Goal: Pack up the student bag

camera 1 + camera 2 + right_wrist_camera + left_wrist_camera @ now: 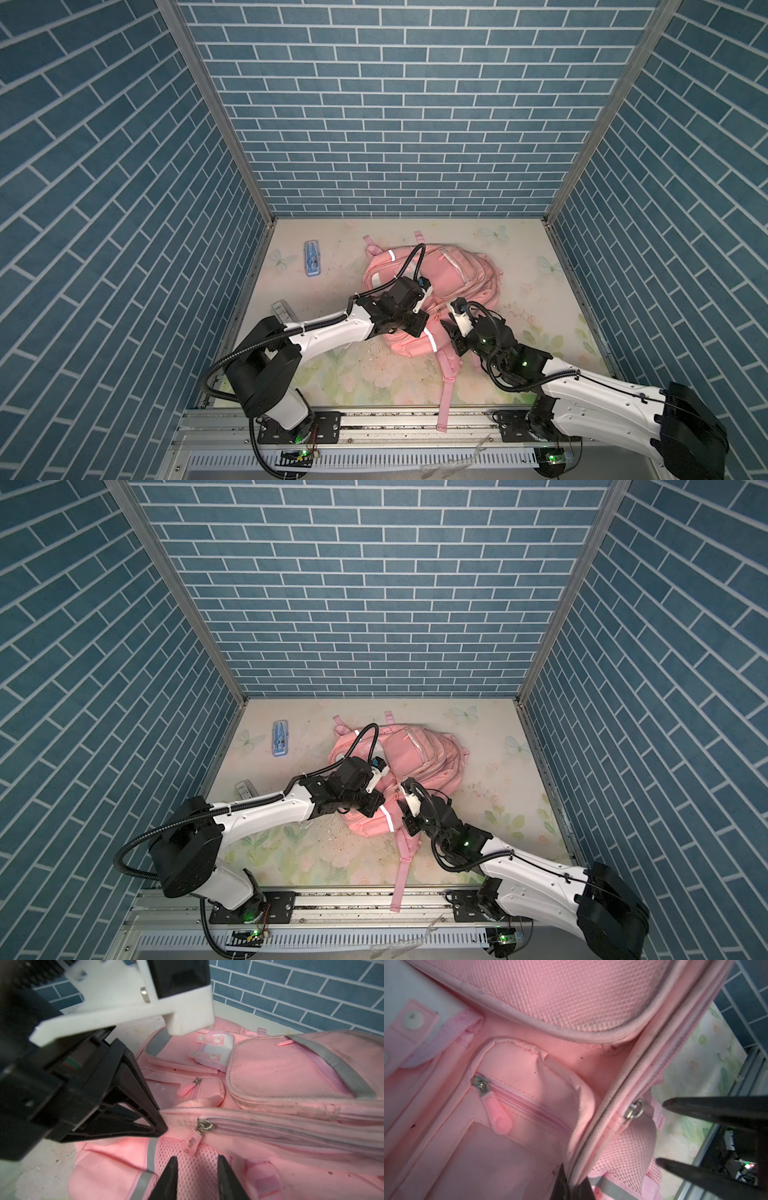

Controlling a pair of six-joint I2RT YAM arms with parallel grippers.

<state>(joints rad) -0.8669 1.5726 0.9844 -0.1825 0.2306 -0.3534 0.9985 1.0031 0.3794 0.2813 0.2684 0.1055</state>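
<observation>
The student bag (453, 274) is laid flat in the middle of the tabletop (374, 374), with one strap (446, 386) trailed over the near edge. Its piped seam is pinched between the pressed-together fingers of the left gripper (572, 1182), close to a metal zipper slider (204, 1126). The fingers of the right gripper (197, 1157) are spread over the mesh pocket (197, 1174), and the slider's pink pull tab (192, 1146) is seen just beyond their tips, not gripped. A blue case (312, 258) is placed well apart, toward the far left corner.

One student bag (453, 272), one blue case (312, 258), one grey item (281, 309) (small), two arms (332, 328) (582, 384).
</observation>
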